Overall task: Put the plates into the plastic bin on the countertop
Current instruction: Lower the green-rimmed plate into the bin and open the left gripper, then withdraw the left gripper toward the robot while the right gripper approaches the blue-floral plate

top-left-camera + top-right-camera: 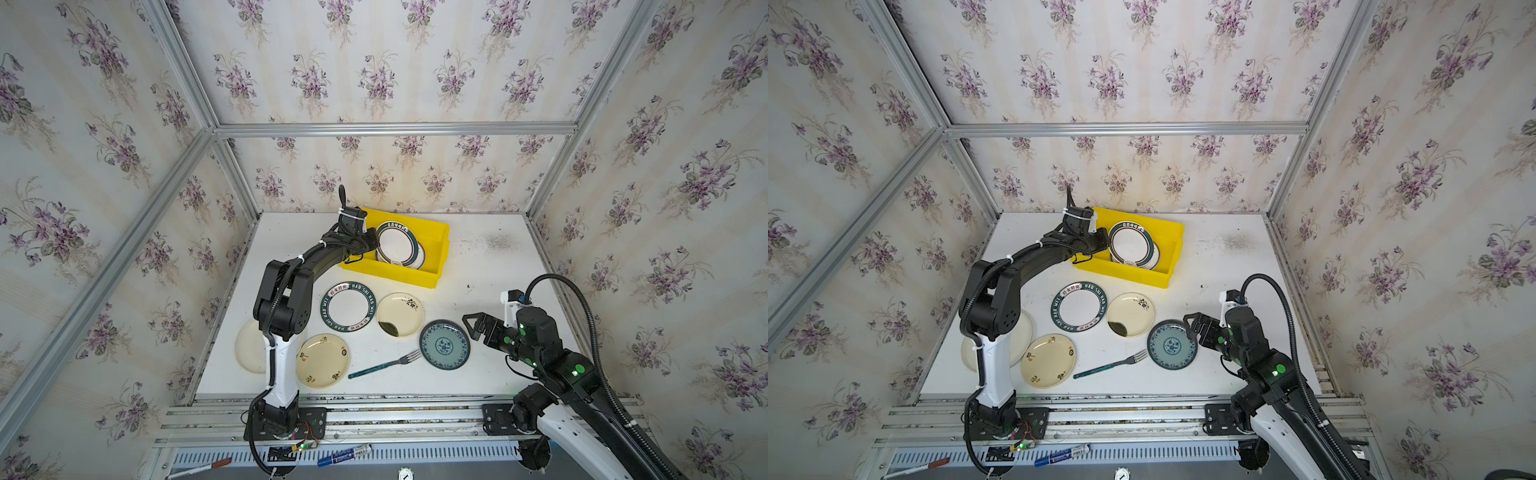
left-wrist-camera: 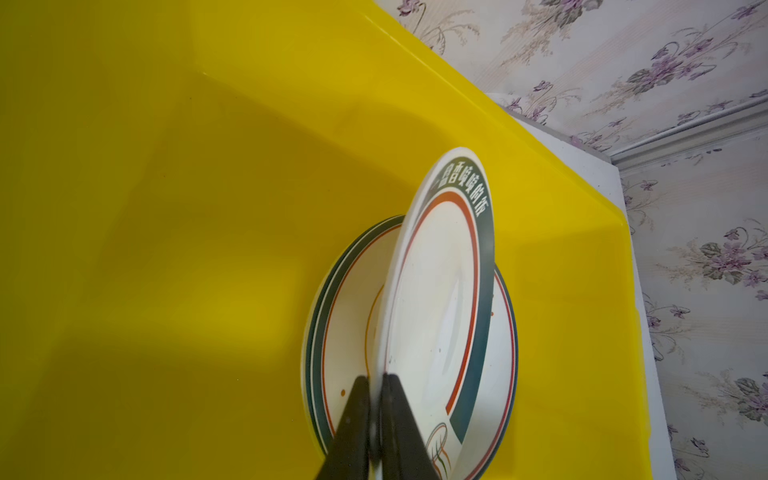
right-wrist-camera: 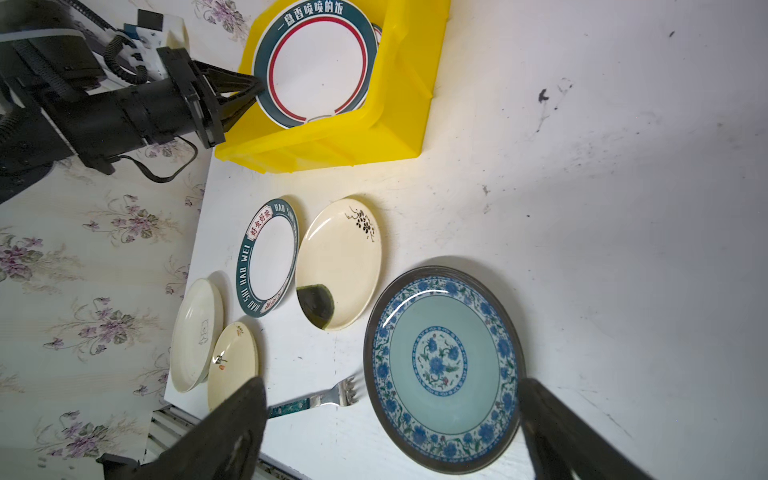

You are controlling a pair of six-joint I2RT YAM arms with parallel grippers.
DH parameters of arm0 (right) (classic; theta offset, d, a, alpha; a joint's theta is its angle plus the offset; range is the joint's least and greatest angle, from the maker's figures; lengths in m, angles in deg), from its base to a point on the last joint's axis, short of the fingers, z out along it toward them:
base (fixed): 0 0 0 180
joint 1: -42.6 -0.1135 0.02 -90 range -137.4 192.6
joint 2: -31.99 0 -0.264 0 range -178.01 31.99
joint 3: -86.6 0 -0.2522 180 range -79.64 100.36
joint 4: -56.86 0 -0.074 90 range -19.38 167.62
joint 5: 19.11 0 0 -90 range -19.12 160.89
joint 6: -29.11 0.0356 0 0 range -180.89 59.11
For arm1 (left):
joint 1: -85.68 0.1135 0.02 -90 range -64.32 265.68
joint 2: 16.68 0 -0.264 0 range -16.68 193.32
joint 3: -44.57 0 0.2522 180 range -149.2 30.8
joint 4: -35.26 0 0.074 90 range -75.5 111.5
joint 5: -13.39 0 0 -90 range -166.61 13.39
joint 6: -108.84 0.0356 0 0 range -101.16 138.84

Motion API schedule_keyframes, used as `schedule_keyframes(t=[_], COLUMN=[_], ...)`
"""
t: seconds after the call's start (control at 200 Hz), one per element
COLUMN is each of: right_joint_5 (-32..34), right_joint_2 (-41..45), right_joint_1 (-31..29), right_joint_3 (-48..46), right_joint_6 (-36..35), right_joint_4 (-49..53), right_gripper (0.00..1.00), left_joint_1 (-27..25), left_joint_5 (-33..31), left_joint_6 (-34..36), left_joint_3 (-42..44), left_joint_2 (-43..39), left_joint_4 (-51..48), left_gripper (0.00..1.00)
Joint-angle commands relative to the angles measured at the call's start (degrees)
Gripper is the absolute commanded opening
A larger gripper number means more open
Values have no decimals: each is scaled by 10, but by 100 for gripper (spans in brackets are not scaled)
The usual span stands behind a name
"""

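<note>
Our left end effector point(image 2: 376, 380) is pinching the rim of a white plate with dark teal rim point(image 2: 436, 299). This plate stands tilted inside the yellow plastic bin point(image 2: 208, 187), over the stacked plates point(image 2: 332, 316) lying there. Our right end effector point(image 3: 390, 386) is spread wide, near the blue-patterned teal plate point(image 3: 442, 365) on the white surface point(image 3: 582, 208). Four other plates point(image 1: 348, 306) and a fork point(image 1: 384, 365) lie beside.

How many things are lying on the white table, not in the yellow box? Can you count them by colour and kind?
Cream plates: 3
White plate with dark teal rim: 1
Blue-green flowery plate: 1
Fork: 1
Total: 6
</note>
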Motion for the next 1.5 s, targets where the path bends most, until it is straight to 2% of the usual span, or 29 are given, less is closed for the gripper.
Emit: schedule_keyframes(t=[0.0, 0.095, 0.13, 0.2, 0.26, 0.425, 0.435, 0.45, 0.735, 0.965, 1.089, 1.499], right_joint_5=[14, 16, 18, 24, 28, 56, 56, 54, 27, 17, 20, -44], right_joint_2=[-13, -19, -19, -17, -15, -45, -49, -53, -69, -66, -64, -71], right_joint_1=[-1, 0, -1, 0, 0, 2, 3, 3, 4, 22, 25, 41], right_joint_3=[7, 8, 7, 8, 9, 25, 27, 28, 13, -9, -27, -78], right_joint_6=[-22, -31, -34, -39, -47, -66, -68, -71, -89, -90, -94, -89], right_joint_4=[7, 11, 12, 15, 20, 75, 77, 79, 63, 53, 37, -30], right_gripper=[97, 97, 97, 97, 98, 99, 99, 99, 99, 99, 99, 99], left_joint_1=[-1, -4, -5, -10, -16, -31, -32, -33, -43, -53, -61, -89], left_joint_5=[0, -1, -2, -6, -12, -24, -25, -28, -52, -61, -54, -100], left_joint_6=[29, 38, 40, 50, 63, 83, 84, 84, 84, 72, 65, 43], left_joint_3=[-16, -22, -22, -22, -23, -30, -31, -30, -21, 29, 72, 255], left_joint_2=[4, 5, 5, 1, -2, -10, -11, -12, -53, -124, -174, -385], left_joint_4=[-15, -19, -19, -19, -19, -22, -23, -23, -27, -27, -27, -27], left_gripper=[21, 23, 27, 45, 54, 89, 97, 99, 100, 100, 100, 100])
